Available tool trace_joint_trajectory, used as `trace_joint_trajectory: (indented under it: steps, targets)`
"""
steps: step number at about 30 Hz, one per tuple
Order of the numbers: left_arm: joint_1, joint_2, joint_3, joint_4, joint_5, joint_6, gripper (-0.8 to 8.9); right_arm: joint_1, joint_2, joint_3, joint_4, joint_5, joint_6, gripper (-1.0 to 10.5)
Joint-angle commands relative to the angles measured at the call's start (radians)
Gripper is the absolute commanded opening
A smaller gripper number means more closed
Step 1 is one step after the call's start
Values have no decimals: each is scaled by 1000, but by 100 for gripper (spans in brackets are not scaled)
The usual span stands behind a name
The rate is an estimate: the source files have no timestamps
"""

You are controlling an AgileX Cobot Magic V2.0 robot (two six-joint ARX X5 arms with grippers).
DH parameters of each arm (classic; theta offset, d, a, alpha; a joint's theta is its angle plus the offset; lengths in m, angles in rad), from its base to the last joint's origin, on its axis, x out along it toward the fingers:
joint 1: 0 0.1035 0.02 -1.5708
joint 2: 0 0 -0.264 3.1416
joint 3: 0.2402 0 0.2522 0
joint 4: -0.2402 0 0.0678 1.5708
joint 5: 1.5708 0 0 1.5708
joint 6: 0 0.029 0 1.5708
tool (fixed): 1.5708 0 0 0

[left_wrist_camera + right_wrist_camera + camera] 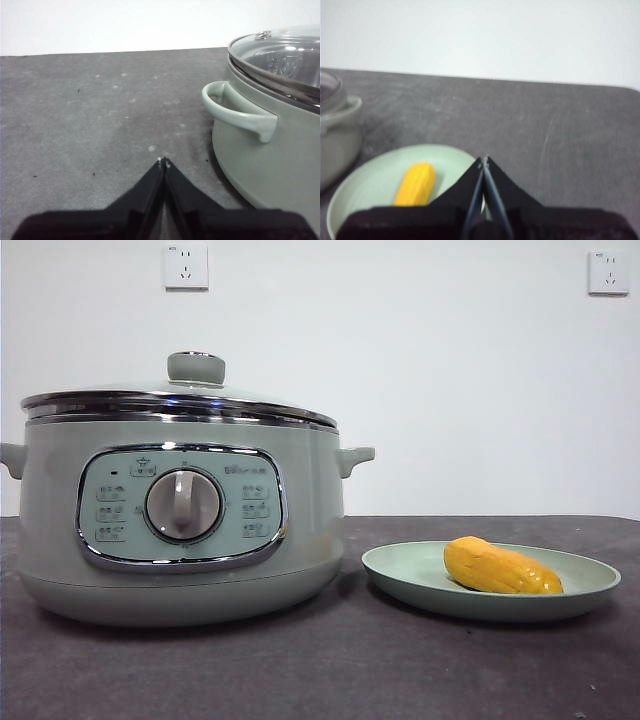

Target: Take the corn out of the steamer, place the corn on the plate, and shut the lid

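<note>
The yellow-orange corn [500, 567] lies on the pale green plate [400, 575] to the right of the steamer [310, 500]. The glass lid [270, 405] with its green knob [196, 368] sits on the steamer's rim. In the right wrist view my right gripper [484, 160] is shut and empty, above the near side of the plate [370, 180], with the corn [416, 183] beside it. My left gripper [164, 162] is shut and empty, low over the table beside the steamer's side handle [240, 112]. Neither arm shows in the front view.
A dark grey table [320, 670] carries everything, against a white wall with two sockets [186, 266]. The steamer's other handle [355, 457] sticks out toward the plate.
</note>
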Motion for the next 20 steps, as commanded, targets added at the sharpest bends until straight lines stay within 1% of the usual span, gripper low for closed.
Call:
trace_joint_trajectory:
  steps: [1,8,11,15,20]
  targets:
    - [5,-3,-14,2,5,-6,-3,-2,-27,-44,5,-1,-5,1]
    - [5,-3,-14,2,5,-6,-3,-2,-72,-97,-29,0,16,1]
    - [5,-3,-14,2,5,-6,-3,-2,-98,-106,-82,0,40,1]
    - [5,-3,-14,2,5,-6,-3,-1,-98,-106,-78,-1,76,1]
    - [5,-3,-14,2,5,-6,-3,1,-87,-105,-77,0,74,1]
